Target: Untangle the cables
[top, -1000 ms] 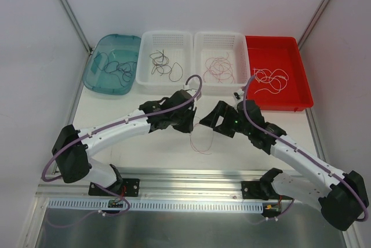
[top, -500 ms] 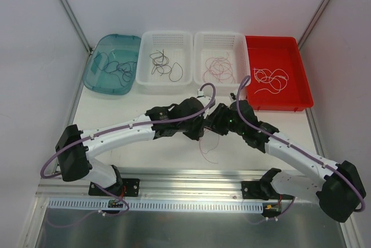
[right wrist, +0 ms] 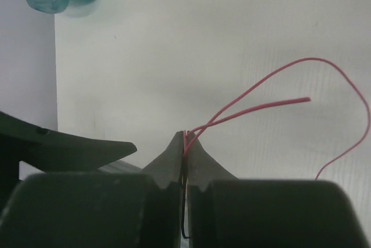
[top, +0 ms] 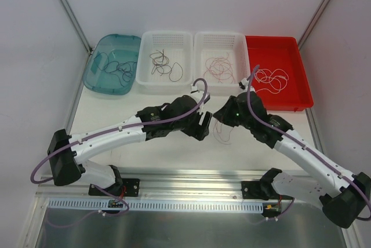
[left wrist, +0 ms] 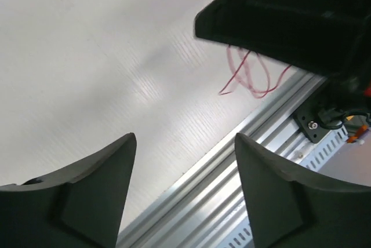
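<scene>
A thin red cable point(right wrist: 261, 109) loops out from my right gripper point(right wrist: 185, 139), which is shut on it well above the white table; a hair-thin dark strand also shows low in the gap between its jaws. From above, the red cable point(top: 221, 133) dangles below the right gripper point(top: 218, 118). My left gripper point(left wrist: 185, 139) is open with nothing between its fingers, and it sits just left of the right one point(top: 204, 125). In the left wrist view the red cable point(left wrist: 249, 77) hangs under the right gripper's black body.
Along the back stand a teal tray point(top: 101, 88) with black cables point(top: 119, 68), a white basket point(top: 145, 83) with dark cables point(top: 162, 62), a second white basket point(top: 200, 83) with red cables point(top: 219, 67), and a red tray point(top: 278, 106) with white cables point(top: 271, 79). An aluminium rail point(top: 191, 175) borders the near edge.
The two grippers met over the table's middle. The right one shut on the red cable; the left one opened, let it go and drew slightly back.
</scene>
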